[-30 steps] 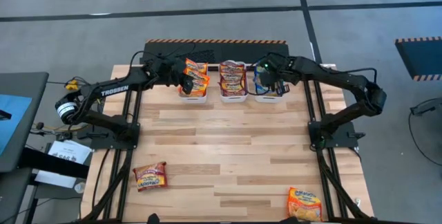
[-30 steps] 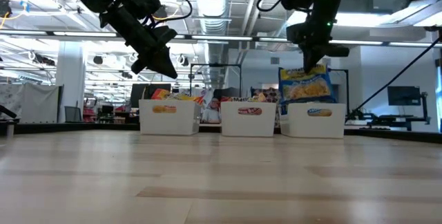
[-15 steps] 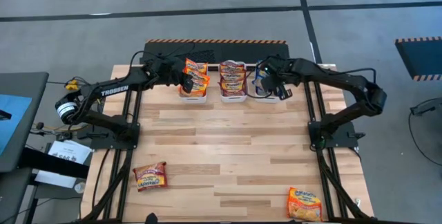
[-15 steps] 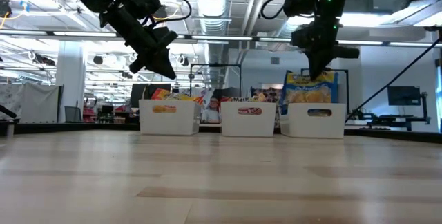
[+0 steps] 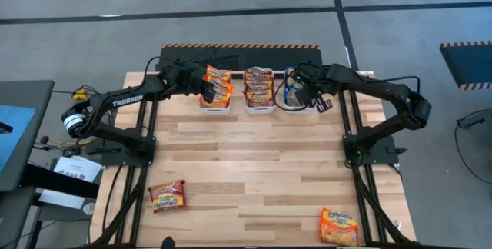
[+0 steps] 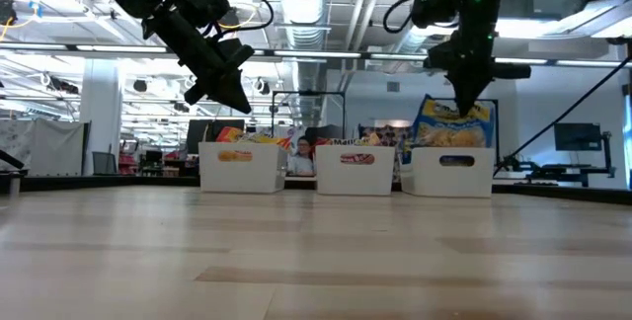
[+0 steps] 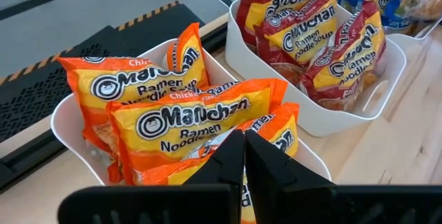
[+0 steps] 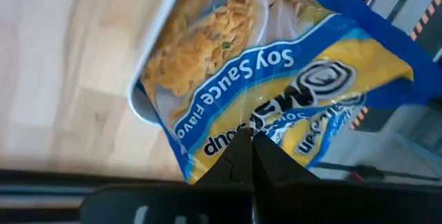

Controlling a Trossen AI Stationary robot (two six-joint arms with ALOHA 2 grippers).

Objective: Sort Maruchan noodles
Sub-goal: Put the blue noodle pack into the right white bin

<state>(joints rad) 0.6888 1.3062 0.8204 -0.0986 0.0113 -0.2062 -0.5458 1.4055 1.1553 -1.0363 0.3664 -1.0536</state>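
Observation:
My right gripper (image 6: 462, 101) hangs over the right white bin (image 6: 452, 172) at the far edge, shut on a blue Maruchan packet (image 6: 452, 127). That packet also fills the right wrist view (image 8: 276, 92). My left gripper (image 6: 225, 91) hovers shut and clear above the left bin (image 6: 239, 167), which holds orange packets (image 7: 186, 113) standing on edge. The middle bin (image 7: 324, 117) holds red packets (image 7: 324, 41). A red packet (image 5: 167, 196) and an orange packet (image 5: 340, 226) lie flat near the table's near edge. My right gripper pinches the blue packet between its two fingers at the upper edge (image 6: 456, 111), coming from above and pointing down. The packet hangs tilted below the fingers, with its lower part (image 6: 446, 144) down inside the right bin. In the right wrist view the fingers (image 8: 266, 156) cover the contact spot.
Three white bins stand in a row along the far edge (image 5: 260, 107). Bare wooden tabletop (image 5: 254, 164) stretches between the bins and the two loose packets. A person shows in the room behind the bins (image 6: 301, 148).
My right gripper has moved a little toward the table's near edge over the right bin, carrying the blue packet with it. The packet now leans over more, its lower part in the bin.

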